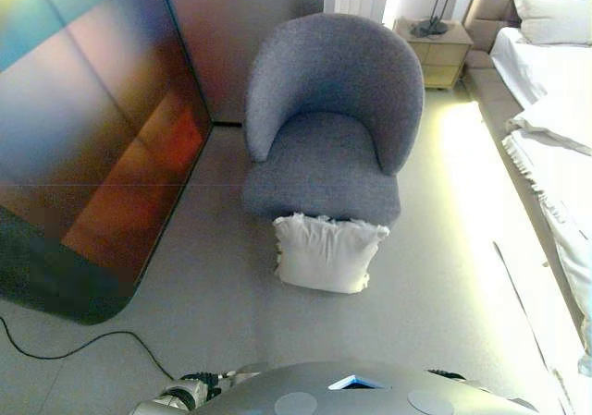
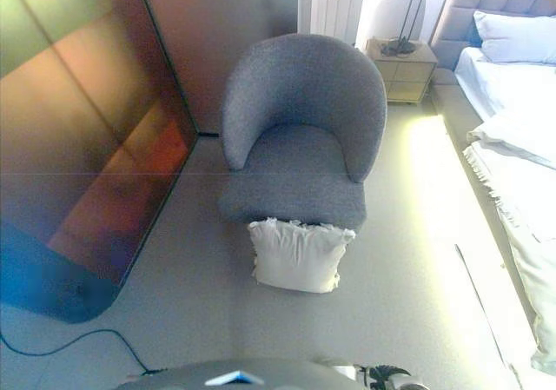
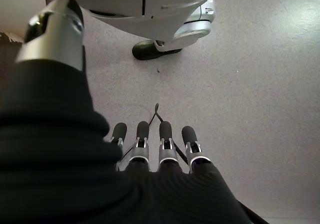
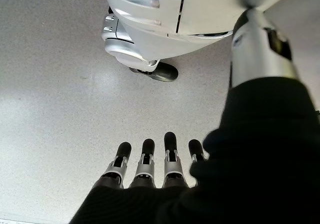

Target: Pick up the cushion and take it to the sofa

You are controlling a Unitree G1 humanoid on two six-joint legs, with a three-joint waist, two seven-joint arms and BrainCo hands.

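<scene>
A white cushion (image 1: 326, 253) with frilled edges stands on the floor, leaning against the front of a grey armchair (image 1: 328, 124); it also shows in the right eye view (image 2: 298, 255). My left hand (image 3: 155, 146) hangs down at my side, its fingers straight and empty above the floor. My right hand (image 4: 150, 161) hangs the same way at my other side, fingers straight and empty. Both hands are far from the cushion and show in their wrist views and at the bottom edge of the left eye view.
A large dark glossy panel (image 1: 88, 128) stands on the left. A bed with white bedding (image 1: 555, 110) runs along the right. A nightstand with a lamp (image 1: 435, 50) stands behind the armchair. Grey floor (image 1: 213, 286) lies between me and the cushion.
</scene>
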